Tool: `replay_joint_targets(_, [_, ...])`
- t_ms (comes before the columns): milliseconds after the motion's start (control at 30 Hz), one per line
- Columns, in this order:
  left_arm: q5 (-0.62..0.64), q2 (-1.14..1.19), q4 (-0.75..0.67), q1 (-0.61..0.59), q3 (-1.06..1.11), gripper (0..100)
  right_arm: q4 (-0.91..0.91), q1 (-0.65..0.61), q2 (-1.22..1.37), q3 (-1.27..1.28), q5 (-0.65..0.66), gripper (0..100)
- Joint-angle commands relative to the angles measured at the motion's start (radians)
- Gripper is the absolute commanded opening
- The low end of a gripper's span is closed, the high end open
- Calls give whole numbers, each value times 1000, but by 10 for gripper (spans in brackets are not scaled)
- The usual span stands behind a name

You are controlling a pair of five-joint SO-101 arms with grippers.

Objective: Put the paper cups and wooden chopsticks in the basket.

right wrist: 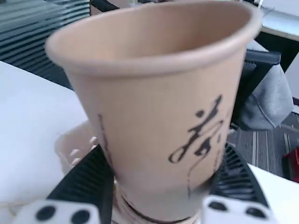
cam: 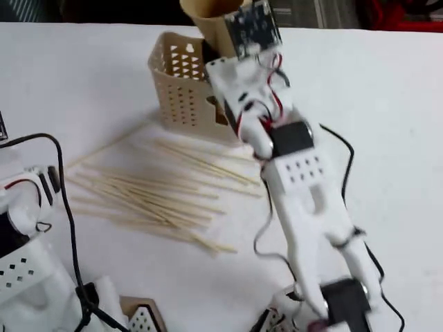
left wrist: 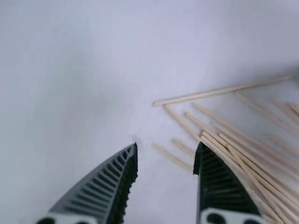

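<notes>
My right gripper (right wrist: 159,186) is shut on a brown paper cup (right wrist: 154,107) and holds it upright above the beige perforated basket (cam: 181,86). In the high view the paper cup (cam: 211,21) pokes up behind the white right arm (cam: 291,166) at the basket's far corner. Several wooden chopsticks (cam: 149,197) lie spread on the white table in front of the basket. My left gripper (left wrist: 166,158) is open just above the table, at the end of the chopsticks (left wrist: 233,140), with nothing between its fingers. The left arm (cam: 24,207) sits at the table's left edge.
A black cable (cam: 66,207) loops over the left arm. Another black cable (cam: 346,166) trails on the table to the right of the right arm. Bare white table (cam: 76,76) lies left of the basket.
</notes>
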Motion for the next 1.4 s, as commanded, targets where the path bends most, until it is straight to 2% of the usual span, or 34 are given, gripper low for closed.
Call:
replay_joint_targets(0, [55, -13, -23, -2, -6, 207, -22, 8, 77, -98, -8, 163])
replay_joint_targets(100, [69, -13, -23, -2, -6, 207, -18, 8, 139, -123, -12, 163])
replay_joint_targets(167, [69, -13, -23, -2, -6, 207, -13, 22, 153, -126, -68, 183])
replay_joint_targets(300, [69, -15, -43, 7, 37, 207, 28, 56, 153, -127, -198, 337])
replay_joint_targets(367, [69, -15, -71, 27, 81, 207, 65, 59, 153, -127, -213, 365])
replay_joint_targets(567, [69, -15, -106, 82, 160, 207, 153, 61, 127, -172, -212, 365])
replay_joint_targets(800, [69, -15, -103, 84, 166, 207, 305, 19, 18, -270, -212, 365])
replay_joint_targets(1367, [69, -15, -100, 84, 167, 204, 312, -1, -64, -190, -210, 344])
